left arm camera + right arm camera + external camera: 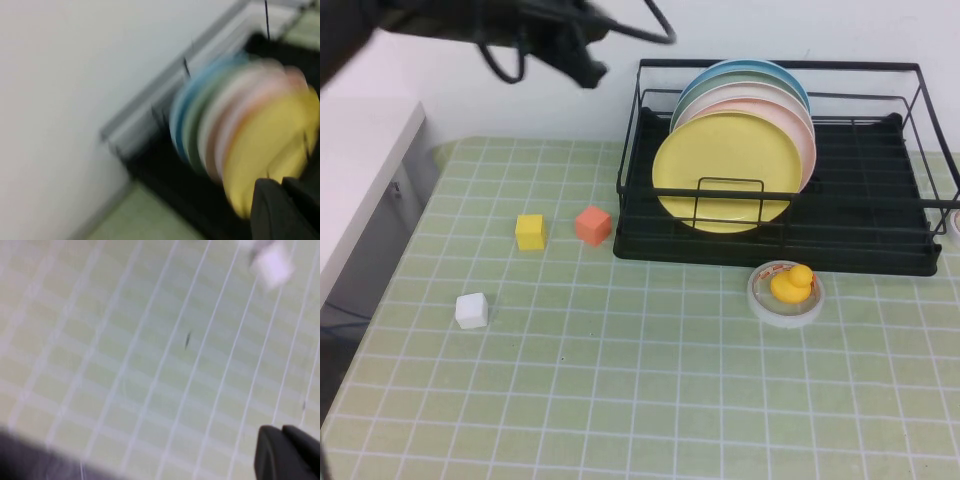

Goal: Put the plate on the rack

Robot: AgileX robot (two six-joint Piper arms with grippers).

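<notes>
Yellow plate point(728, 170) already stands on edge in the black wire rack point(860, 240), frontmost of a leaning stack, held upright by a small wire divider loop at its front; pink, cream, green and blue plates point(775, 75) sit just behind it, all tilted the same way so the wires carry them. The placing looks done, judging by the plate seated inside the rack. Left pincer point(585, 62) is raised by the rack's far-left corner, well apart from the plate, nothing in it; the left wrist view shows its dark tips side by side with only a thin seam between, so nearly closed. Right pincer point(287, 452) doesn't appear in the high view; the right wrist view shows it over bare green checked tabletop point(150, 365), tips together, empty, still moving. On the tabletop outside the rack: duck toy point(792, 283) on a round lid just beside the rack front, orange cube point(592, 225), yellow cube point(530, 231), white cube point(471, 310).
</notes>
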